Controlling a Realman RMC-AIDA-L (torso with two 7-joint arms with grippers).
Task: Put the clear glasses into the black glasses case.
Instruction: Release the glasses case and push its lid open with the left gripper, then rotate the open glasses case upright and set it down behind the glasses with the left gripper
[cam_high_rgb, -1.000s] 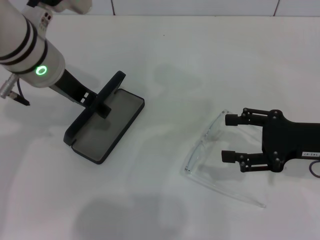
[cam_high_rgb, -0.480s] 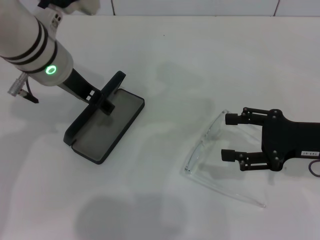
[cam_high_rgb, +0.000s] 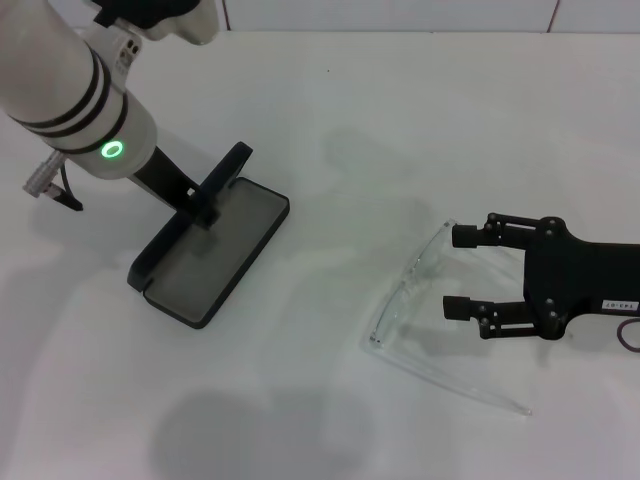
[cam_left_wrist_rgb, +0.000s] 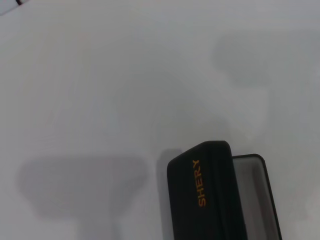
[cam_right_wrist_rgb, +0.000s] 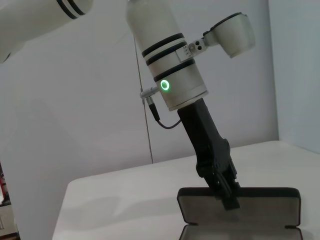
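Two open fingers of the right gripper (cam_high_rgb: 458, 272) faced the clear glasses (cam_high_rgb: 405, 300), which lay just beside them toward the table's (cam_high_rgb: 400, 110) middle, long axis slanting. Well apart, the left gripper (cam_high_rgb: 200, 205), its grip unclear, stood at the open black glasses case (cam_high_rgb: 235, 240); bare room lay between.

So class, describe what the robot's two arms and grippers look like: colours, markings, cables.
The left arm is white with black bands, a glowing green ring light and a thin cable, ending in a black left gripper. The right gripper is black with jointed fingers and a small white label.
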